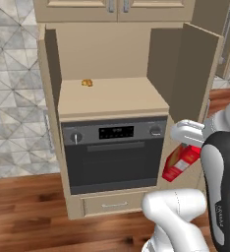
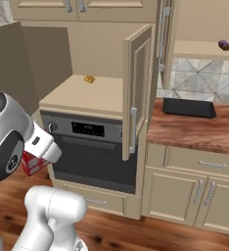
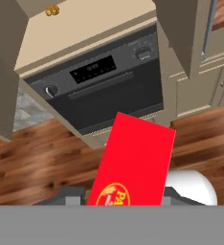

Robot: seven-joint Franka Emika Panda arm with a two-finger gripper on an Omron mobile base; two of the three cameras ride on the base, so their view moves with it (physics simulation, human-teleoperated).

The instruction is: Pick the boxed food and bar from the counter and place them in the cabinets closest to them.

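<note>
While the arm is hanging low beside the oven [image 1: 114, 152] in the left base view, the gripper [image 1: 186, 147] is pinching the boxed food [image 1: 180, 163], tilted. From the right base view, the box [image 2: 32, 163] is peeking under the wrist, well below the open cabinet's shelf [image 2: 82, 95]. Seen from the hand view, the box [image 3: 133, 162] is pointing at the oven; lifting clear of the shelf edge before reaching in looks wisest.

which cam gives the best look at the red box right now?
Hand view: the boxed food fills the centre with its red face and partly hidden yellow logo, held in the gripper. Left base view shows it tilted beside the oven, its top hidden by the hand. Right base view shows just a corner behind the arm.
</note>
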